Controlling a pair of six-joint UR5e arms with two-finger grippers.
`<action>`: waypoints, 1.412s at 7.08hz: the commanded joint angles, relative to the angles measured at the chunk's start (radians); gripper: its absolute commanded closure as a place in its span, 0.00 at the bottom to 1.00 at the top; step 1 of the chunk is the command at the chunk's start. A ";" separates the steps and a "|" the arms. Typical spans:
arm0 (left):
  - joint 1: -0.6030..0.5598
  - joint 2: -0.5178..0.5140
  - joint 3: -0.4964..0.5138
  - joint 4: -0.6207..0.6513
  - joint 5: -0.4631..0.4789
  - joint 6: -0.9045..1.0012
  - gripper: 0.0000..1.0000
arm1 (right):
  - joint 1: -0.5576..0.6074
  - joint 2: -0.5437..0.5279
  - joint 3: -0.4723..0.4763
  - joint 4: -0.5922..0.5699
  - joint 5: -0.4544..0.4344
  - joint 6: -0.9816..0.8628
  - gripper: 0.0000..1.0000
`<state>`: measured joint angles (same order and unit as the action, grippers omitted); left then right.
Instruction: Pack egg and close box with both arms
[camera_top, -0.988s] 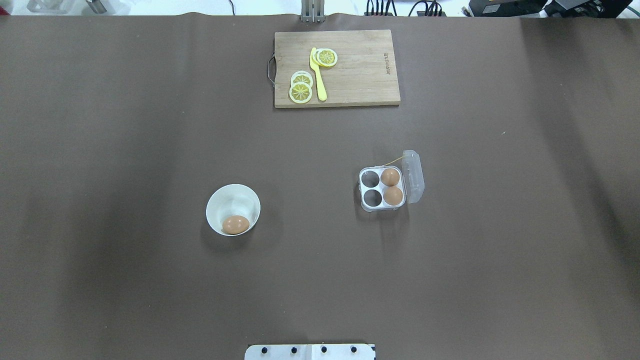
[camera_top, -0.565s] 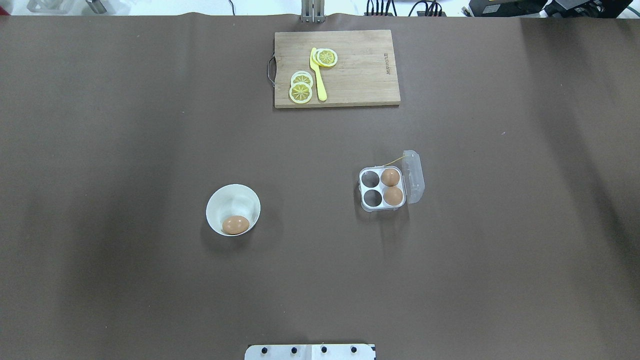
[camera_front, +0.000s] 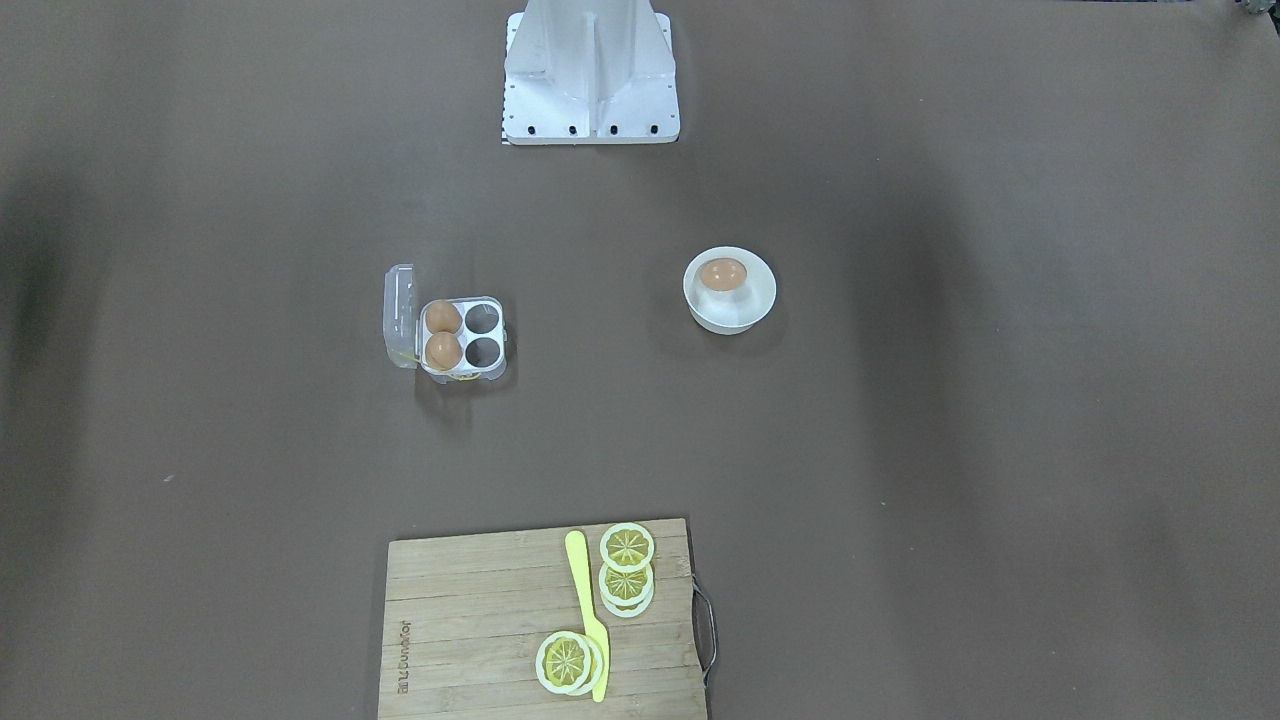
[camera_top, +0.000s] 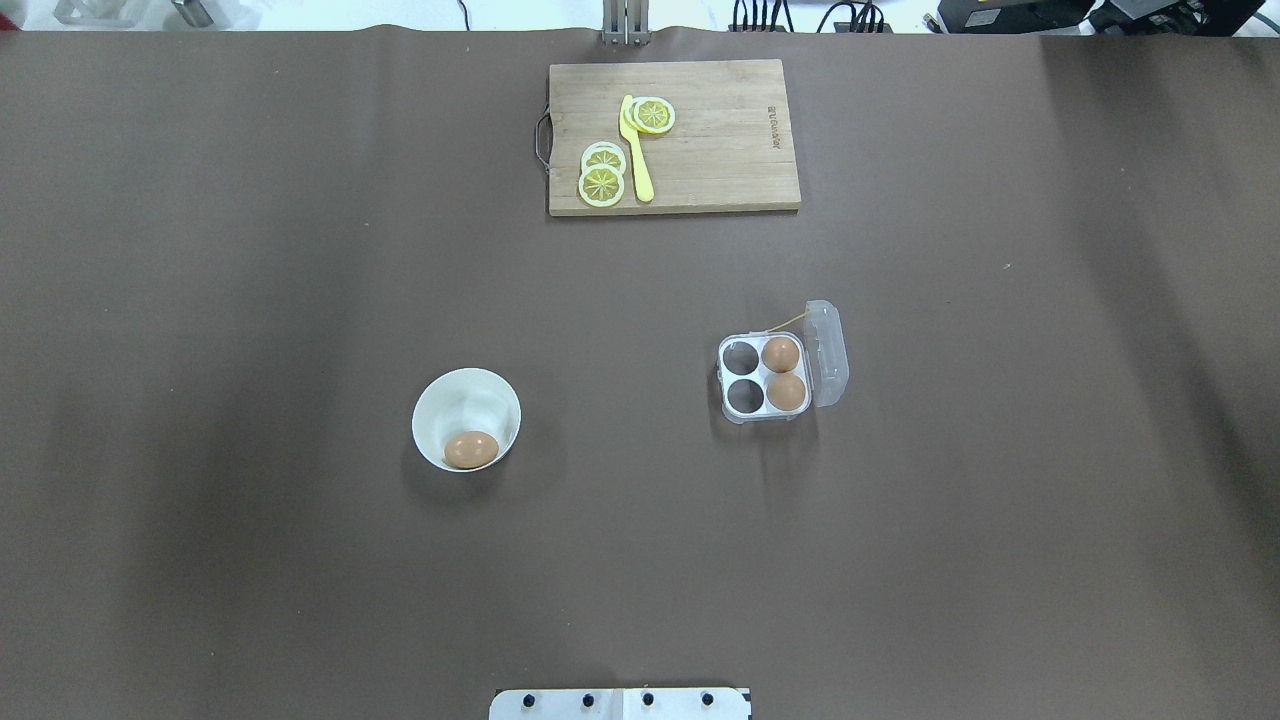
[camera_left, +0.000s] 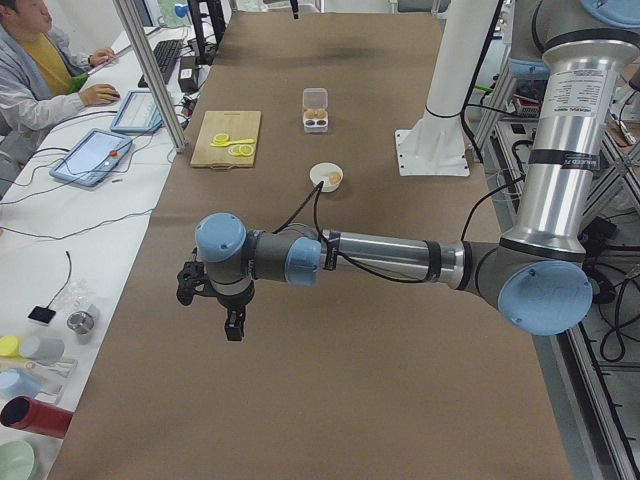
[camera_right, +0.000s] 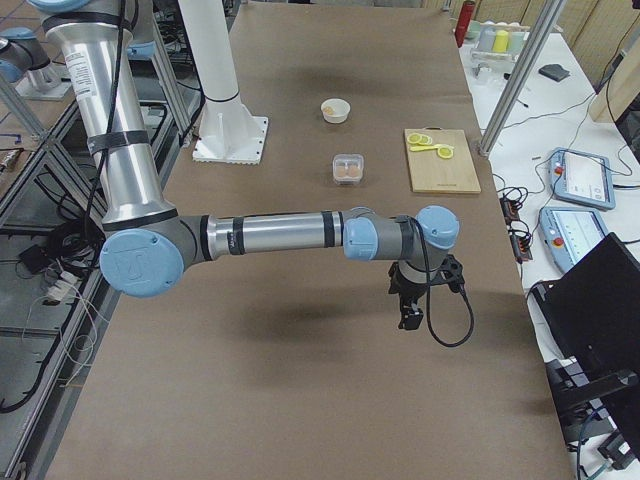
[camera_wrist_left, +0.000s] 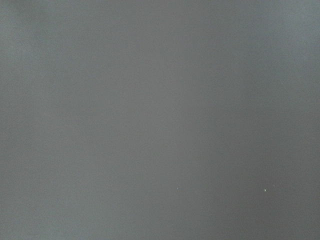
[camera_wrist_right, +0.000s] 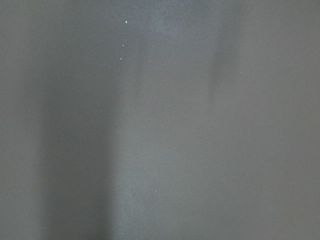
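Observation:
One tan egg lies in a round white bowl left of centre. The clear box stands open right of centre, its lid folded out to the right. Two more eggs fill its right-hand cells and the left-hand cells are empty. Neither arm shows in the overhead or front views. The left gripper hangs over bare table far from the bowl; I cannot tell whether it is open or shut. The right gripper hangs likewise, well short of the box. Both wrist views show only brown table cover.
A wooden cutting board with lemon slices and a yellow knife lies at the table's far edge. The white base bracket sits at the near edge. A person sits at a side desk with tablets.

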<state>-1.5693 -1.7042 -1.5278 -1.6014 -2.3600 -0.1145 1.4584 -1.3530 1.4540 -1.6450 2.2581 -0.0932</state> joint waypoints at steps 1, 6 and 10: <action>0.002 0.001 0.009 0.000 0.004 0.004 0.02 | -0.001 -0.002 0.000 -0.001 0.000 0.000 0.00; 0.035 -0.006 -0.023 -0.002 -0.007 -0.011 0.02 | -0.001 0.000 0.003 0.001 0.000 0.000 0.00; 0.310 -0.035 -0.244 -0.028 0.008 -0.534 0.02 | -0.004 0.000 0.023 0.001 0.039 0.001 0.00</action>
<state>-1.3676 -1.7164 -1.7101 -1.6245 -2.3584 -0.4630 1.4553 -1.3534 1.4729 -1.6444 2.2729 -0.0926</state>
